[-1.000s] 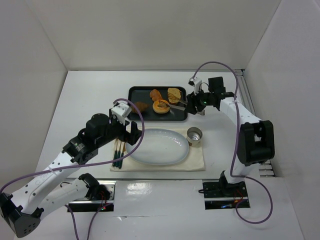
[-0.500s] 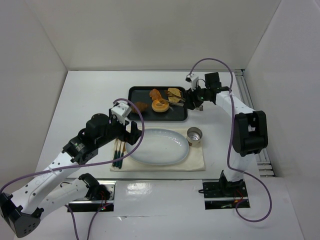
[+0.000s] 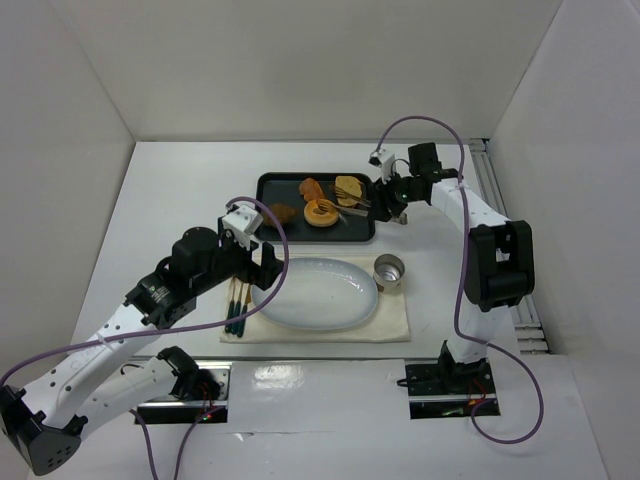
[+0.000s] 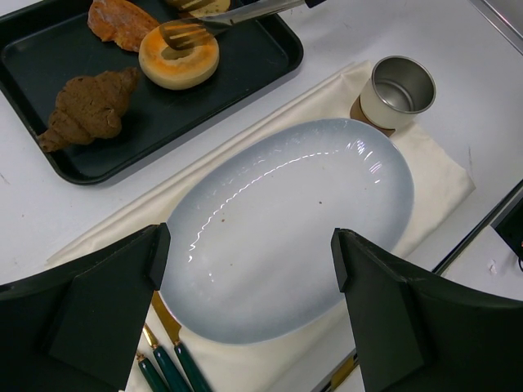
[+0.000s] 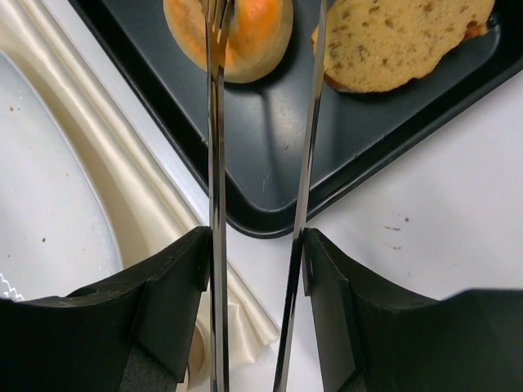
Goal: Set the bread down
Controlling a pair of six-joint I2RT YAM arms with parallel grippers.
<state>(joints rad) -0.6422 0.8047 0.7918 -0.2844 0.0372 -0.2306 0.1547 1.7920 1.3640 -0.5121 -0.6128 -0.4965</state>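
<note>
The bread (image 3: 320, 212) is a golden ring lying in the black tray (image 3: 275, 190); it also shows in the left wrist view (image 4: 178, 57) and the right wrist view (image 5: 245, 33). My right gripper (image 3: 380, 203) (image 5: 255, 245) is shut on metal tongs (image 5: 214, 163). One tong tip lies over the bread's hole. The other arm passes between the bread and the toast slice (image 5: 400, 37). My left gripper (image 3: 265, 270) (image 4: 249, 245) is open and empty above the white oval plate (image 4: 286, 220).
A dark brown croissant (image 3: 282, 212) and an orange flat piece (image 3: 312, 187) share the tray. A metal cup (image 3: 389, 270) stands right of the plate (image 3: 315, 292) on a cream cloth (image 3: 395, 320). Green-handled cutlery (image 3: 236, 305) lies left of the plate.
My right wrist has moved slightly left and toward the back, and the tongs now lie flatter with their tips still at the bread. The bread and the left arm have not moved.
</note>
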